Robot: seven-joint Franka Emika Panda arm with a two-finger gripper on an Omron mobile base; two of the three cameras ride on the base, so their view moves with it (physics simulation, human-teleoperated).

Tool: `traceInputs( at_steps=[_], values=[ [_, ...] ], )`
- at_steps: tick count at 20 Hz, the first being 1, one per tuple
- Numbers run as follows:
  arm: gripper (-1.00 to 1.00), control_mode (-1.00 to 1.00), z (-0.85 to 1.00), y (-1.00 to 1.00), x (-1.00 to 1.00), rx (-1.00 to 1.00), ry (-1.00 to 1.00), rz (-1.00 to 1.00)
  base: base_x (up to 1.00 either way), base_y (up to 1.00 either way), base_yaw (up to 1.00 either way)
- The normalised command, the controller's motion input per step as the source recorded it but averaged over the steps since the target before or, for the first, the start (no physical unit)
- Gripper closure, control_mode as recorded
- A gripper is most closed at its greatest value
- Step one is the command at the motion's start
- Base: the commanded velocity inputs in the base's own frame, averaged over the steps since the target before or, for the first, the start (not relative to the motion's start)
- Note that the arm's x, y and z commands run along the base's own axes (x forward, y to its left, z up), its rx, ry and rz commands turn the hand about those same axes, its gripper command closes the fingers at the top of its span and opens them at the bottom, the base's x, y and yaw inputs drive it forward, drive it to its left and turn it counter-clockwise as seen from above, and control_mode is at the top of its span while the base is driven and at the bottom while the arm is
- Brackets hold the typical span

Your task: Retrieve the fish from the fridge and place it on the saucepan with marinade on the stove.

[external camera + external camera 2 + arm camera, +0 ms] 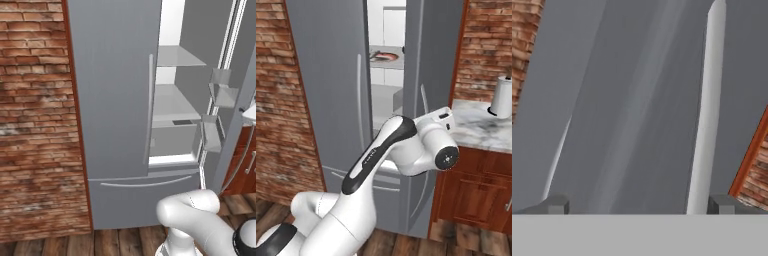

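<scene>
In the left base view the fridge fills the middle, its left door shut and its right door swung out toward three o'clock, presumably so the arm can reach the shelves. Glass shelves and door bins show in the white opening, all apparently bare from this side.

In the right base view the pinkish-red fish lies on a shelf at twelve o'clock, seen through the narrow gap. The fish is inside and can be made out; the door edge and the arm's elbow hide most of the interior. A paper towel roll stands on the counter at three o'clock.

In the hand view the gripper has its fingertips spread wide and empty, facing the door handle at one o'clock.
</scene>
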Motion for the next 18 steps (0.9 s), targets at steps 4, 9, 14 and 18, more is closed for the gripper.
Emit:
traceInputs(
  at_steps=[4, 9, 14, 18],
  values=[
    [-1.00, -1.00, 0.00, -0.36, -0.95, 0.05, -0.08, -0.09, 0.00, 0.00, 0.00],
    [-1.00, -1.00, 0.00, -0.08, -0.76, 0.03, -0.01, 0.00, 0.00, 0.00, 0.00],
    [-1.00, -1.00, 0.00, -0.20, -0.33, 0.04, -0.08, 0.00, 0.00, 0.00, 0.00],
    [-1.00, -1.00, 0.00, -0.51, -0.04, 0.06, -0.10, 0.00, 0.00, 0.00, 0.00]
  ],
)
